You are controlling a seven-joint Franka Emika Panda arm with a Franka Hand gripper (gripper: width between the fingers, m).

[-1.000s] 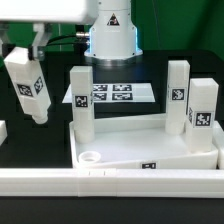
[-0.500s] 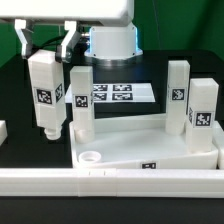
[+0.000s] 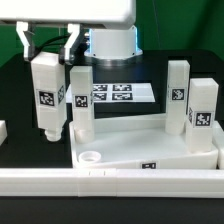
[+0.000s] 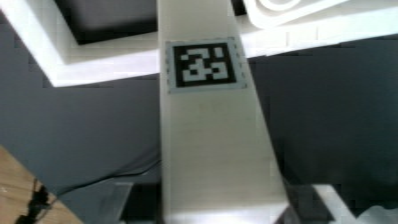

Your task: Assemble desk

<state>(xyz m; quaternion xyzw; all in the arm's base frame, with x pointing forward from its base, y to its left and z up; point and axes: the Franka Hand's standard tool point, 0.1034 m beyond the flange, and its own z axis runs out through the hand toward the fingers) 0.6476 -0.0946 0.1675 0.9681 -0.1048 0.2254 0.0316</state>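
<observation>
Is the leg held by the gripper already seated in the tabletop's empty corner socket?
No. The held leg hangs in the gripper, beside the tabletop; the socket is empty.

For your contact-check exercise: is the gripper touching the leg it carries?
Touching. In the exterior view the gripper has its fingers clamped on the top of the leg, which hangs clear of the table.

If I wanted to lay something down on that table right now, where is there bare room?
The black table is bare on the exterior view's left, beyond the held leg. The desk top has an open middle between its three standing legs. It is crowded where the tool hangs the leg close beside the nearest standing leg.
</observation>
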